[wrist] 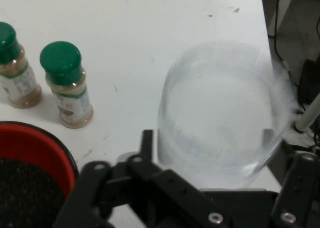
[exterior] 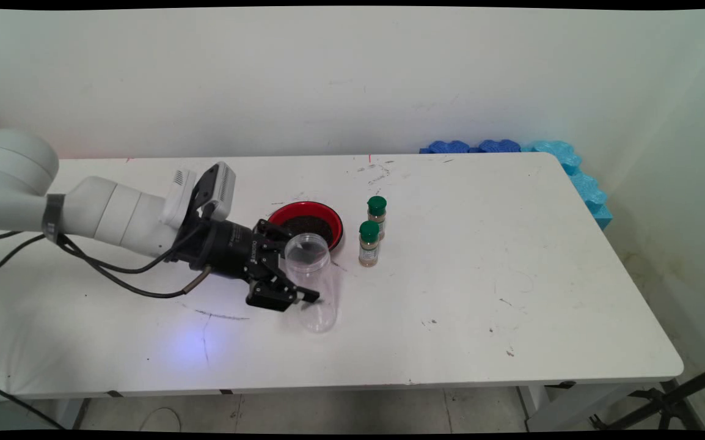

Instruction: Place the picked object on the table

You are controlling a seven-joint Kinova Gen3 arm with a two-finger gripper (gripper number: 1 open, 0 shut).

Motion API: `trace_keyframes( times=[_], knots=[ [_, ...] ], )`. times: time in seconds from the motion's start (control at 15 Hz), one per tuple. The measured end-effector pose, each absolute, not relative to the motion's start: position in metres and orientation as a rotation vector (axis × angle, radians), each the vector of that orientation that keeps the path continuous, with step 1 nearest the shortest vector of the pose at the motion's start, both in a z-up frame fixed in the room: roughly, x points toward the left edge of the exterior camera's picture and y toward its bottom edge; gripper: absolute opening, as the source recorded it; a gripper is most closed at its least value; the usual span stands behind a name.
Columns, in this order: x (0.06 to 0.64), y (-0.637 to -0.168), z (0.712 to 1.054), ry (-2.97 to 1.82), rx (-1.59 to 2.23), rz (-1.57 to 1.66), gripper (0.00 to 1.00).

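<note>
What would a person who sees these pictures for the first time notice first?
The black two-finger gripper straddles a clear plastic jar near the table's middle. Behind it sits a red bowl of dark grains, and to its right stand two green-capped spice bottles.

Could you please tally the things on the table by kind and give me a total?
Clear plastic jar, between the hand's fingers: 1
Green-capped spice bottles: 2
Red bowl of dark grains: 1
Total: 4

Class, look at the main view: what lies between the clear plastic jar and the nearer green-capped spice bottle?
Nothing: between the clear plastic jar and the nearer spice bottle there is only bare white table; the hand view agrees.
</note>
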State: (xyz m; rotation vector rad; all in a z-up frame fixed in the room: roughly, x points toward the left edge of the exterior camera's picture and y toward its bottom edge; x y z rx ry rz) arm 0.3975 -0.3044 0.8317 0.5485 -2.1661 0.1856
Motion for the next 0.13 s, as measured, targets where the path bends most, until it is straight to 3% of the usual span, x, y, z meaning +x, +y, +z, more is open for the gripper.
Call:
trace_keyframes(
  times=[0.13],
  knots=[
    [0.3984, -0.3033, 0.8300, -2.165, 0.548, 0.186, 1.00]
  ],
)
